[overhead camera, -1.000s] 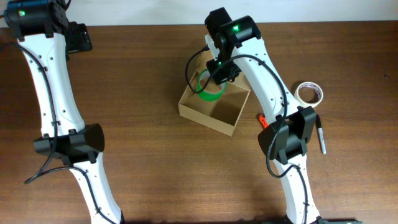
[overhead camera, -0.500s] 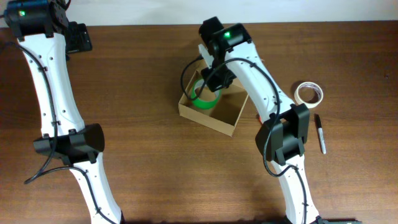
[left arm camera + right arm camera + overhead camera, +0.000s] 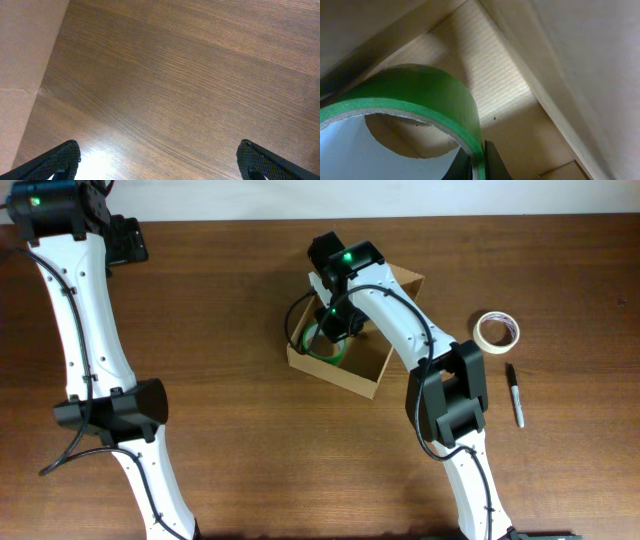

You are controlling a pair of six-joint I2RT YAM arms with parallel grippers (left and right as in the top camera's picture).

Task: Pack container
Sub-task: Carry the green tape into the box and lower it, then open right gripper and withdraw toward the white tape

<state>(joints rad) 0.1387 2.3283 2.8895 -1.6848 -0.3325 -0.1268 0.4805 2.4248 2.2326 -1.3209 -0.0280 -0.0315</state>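
Container [image 3: 368, 364], a small rectangular tan-brown cardboard box with its flap lid folded open at the far side, sits on the brown wooden surface [image 3: 230, 330] just right of centre. Inside it, at the left corner, is the bright green roll of tape [image 3: 326, 356], and that is what's new: a second ago I had it up over the middle of the box, and since then the right arm has swung it left and down between the walls. From the right wrist view the roll [image 3: 420, 85] hangs close to the corrugated wall [image 3: 500, 85], though I can't tell if it touches the floor yet. My right claw [image 3: 478, 161] is pinched shut on the roll's band, one finger inside the ring and one outside. I'd judge the first item nearly packed; only the release is left. Well to the right of the box, a cream roll of tape [image 3: 497, 329] and a black marker pen [image 3: 515, 393] wait on the wood. My left claw [image 3: 157, 165] is spread wide and empty, parked at the far left.
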